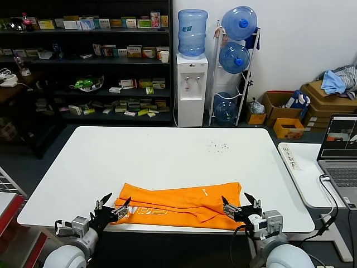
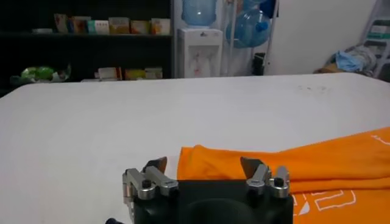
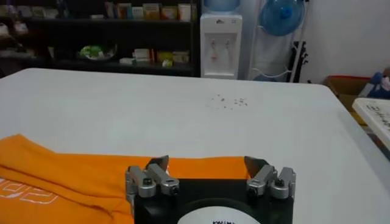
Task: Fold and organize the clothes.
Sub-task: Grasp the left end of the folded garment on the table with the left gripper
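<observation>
Soft orange T-shirt (image 1: 178,205) lies folded; left tool (image 1: 114,205) and right tool (image 1: 241,205) gape empty.

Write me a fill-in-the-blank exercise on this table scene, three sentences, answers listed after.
1. The T-shirt lying folded at the near edge of the white table is coloured ______.
2. The left hand and the right hand both have their fingers ______, gripping nothing.
3. The lettering printed on the T-shirt shows nearer the ______ hand.

Missing words: orange; open; left
</observation>
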### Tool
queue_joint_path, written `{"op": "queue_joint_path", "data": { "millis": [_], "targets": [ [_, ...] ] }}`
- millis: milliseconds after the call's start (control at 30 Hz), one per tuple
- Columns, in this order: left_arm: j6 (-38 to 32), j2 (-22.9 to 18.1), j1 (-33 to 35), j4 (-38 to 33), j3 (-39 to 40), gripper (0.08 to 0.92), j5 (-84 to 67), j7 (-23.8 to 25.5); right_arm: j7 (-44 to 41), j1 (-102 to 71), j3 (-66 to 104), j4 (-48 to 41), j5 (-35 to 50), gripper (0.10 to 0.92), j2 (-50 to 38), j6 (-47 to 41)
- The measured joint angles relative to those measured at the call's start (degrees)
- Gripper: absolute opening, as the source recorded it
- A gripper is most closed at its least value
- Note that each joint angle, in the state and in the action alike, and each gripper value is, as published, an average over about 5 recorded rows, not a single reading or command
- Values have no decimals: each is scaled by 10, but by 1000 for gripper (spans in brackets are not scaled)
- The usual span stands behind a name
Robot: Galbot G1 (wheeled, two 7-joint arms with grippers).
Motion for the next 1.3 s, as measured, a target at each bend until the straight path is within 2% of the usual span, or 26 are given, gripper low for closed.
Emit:
{"op": "queue_joint_path", "data": {
  "millis": [200,667,767,1167,1300],
  "targets": [
    [-4,-20,-11,28,-1,823,-7,4,-1,-11,11,5,-5,823,4,0],
    [2,-24,-40,72,7,806,-43,3,-4,-21,22,6,-9,823,8,0],
    [4,-24,-40,74,9,752,-47,2,-4,-22,24,6,-9,823,7,0],
    [7,-25,-40,74,15,427,-59,0,-4,-25,28,6,-9,823,8,0],
    [8,-27,-38,72,18,288,-61,-1,-4,-25,29,5,-8,823,8,0]
  ]
}}
